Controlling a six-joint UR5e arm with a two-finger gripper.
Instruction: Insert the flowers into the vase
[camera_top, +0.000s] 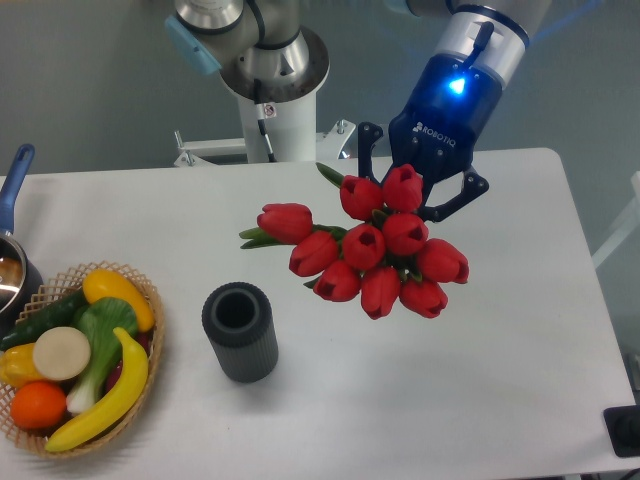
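The flowers (375, 250) are shiny red, plasticky looking, smooth heads. Vase (241, 331) is matt dark grey with fine ribbing. Basket (150, 300) is woven wicker, rough, and the fruit (95, 370) in it looks like smooth plastic. Surface (450, 400) is plain matt white.

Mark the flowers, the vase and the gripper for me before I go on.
flowers (364, 247): fixed camera, a middle tulip head of the bunch.
vase (243, 345): fixed camera, ribbed outer wall.
gripper (415, 185): fixed camera, between its fingertips, at the bunch.

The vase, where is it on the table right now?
The vase stands upright on the table's front left, just right of the basket, below and left of the flowers.
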